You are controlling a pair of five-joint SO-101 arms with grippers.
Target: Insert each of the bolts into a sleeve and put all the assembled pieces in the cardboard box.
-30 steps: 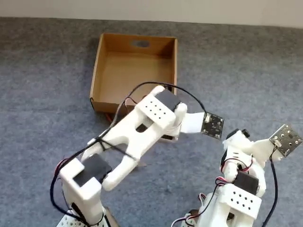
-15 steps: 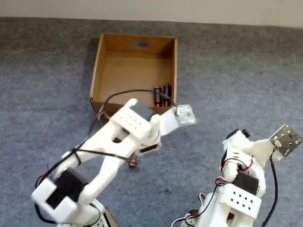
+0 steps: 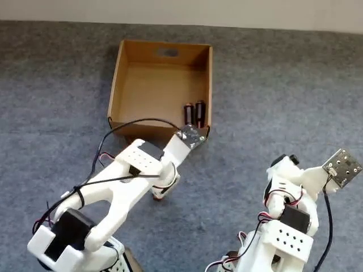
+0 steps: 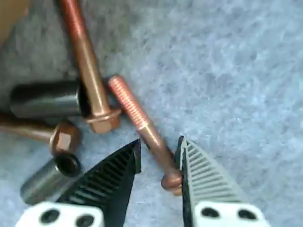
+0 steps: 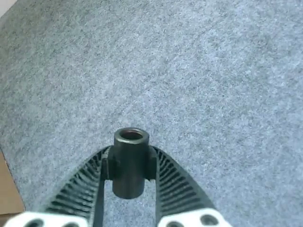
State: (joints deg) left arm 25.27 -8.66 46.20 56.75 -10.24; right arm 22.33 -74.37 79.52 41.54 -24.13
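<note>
You are working the bolt pick-up. Your left gripper (image 4: 159, 144) is standing open, jaws straddling the shank of a copper-coloured threaded bolt (image 4: 135, 113) lying on the grey carpet (image 4: 236, 71). Your right gripper (image 5: 130, 152) is clamping a dark cylindrical metal sleeve (image 5: 129, 175), its open bore end clear of the fingers. The next move, I judge, is closing squarely on the shank. The left arm is crouching low, just short of the brown cardboard box (image 3: 116, 85).
</note>
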